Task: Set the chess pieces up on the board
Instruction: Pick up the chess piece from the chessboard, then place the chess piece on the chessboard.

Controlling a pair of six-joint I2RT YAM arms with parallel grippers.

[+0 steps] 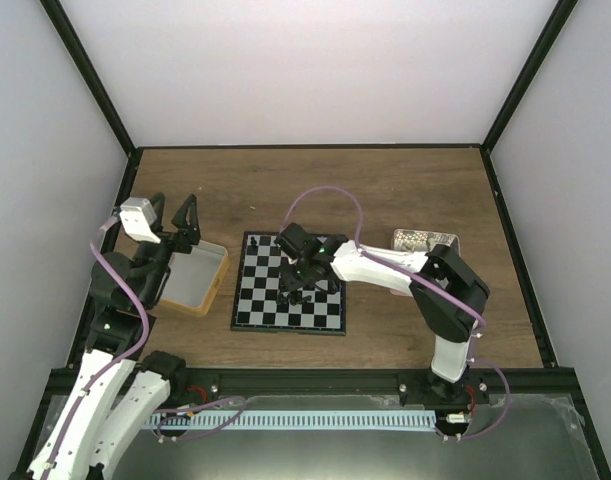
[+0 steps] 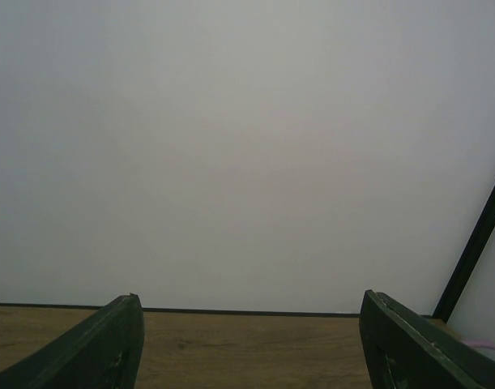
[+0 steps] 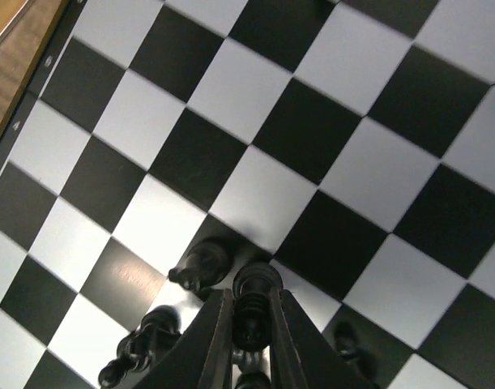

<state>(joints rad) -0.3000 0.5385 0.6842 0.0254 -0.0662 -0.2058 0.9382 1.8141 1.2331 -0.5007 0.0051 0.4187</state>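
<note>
A black chess piece (image 3: 253,301) is sitting over the board (image 3: 344,162), and the right gripper (image 3: 252,296) is pinching it. Its two fingers (image 3: 219,332) are pressing in on either side, with no room between them beyond the piece itself. They are hiding the piece's base, so its exact square, and whether it is touching the board at all, cannot be told. Just to its left in the wrist view a second piece (image 3: 200,267) is sitting where a black and a white square meet. A third piece (image 3: 138,348) is showing further toward the lower left, and a fourth piece (image 3: 344,344) is peeking out to the right of the fingers.

From above, the board (image 1: 255,300) is lying in the middle of the wooden table (image 1: 385,190). The right arm (image 1: 385,265) is reaching over it from the right, holding the right gripper (image 1: 303,288) down over the central squares. A yellow-rimmed tray (image 1: 221,270) is lying just beside the board's left edge. A small tray (image 1: 453,238) is lying to the board's right, behind the arm (its contents are too small to make out). The left gripper (image 1: 175,200) is hanging over the yellow-rimmed tray's far left corner with its fingers spread wide and gripping nothing; its own camera is facing a bare wall (image 2: 247,146).
</note>
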